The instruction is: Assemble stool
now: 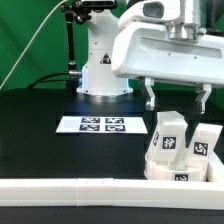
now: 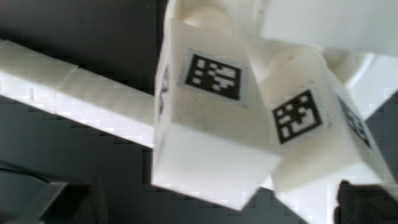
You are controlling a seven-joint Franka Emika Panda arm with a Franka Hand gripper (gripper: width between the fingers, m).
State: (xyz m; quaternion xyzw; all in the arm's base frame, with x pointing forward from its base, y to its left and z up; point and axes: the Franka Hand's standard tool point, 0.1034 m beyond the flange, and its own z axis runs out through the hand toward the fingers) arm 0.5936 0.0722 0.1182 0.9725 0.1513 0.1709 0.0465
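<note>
Nearest the camera ran the long white rail (image 1: 70, 190). Behind it, at four o'clock on the black table (image 1: 30, 125), stood the stool (image 1: 180, 150) — legs up. Above hung the gripper (image 1: 177, 97) — fingers wide, holding nothing.

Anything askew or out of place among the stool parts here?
Nothing stands out. Three legs stand upright on the seat disc against the white rail; the end effector hovers open above them.

The marker board (image 1: 99, 125) lies flat on the black table (image 1: 40, 130), behind the long white rail (image 1: 80, 189).
</note>
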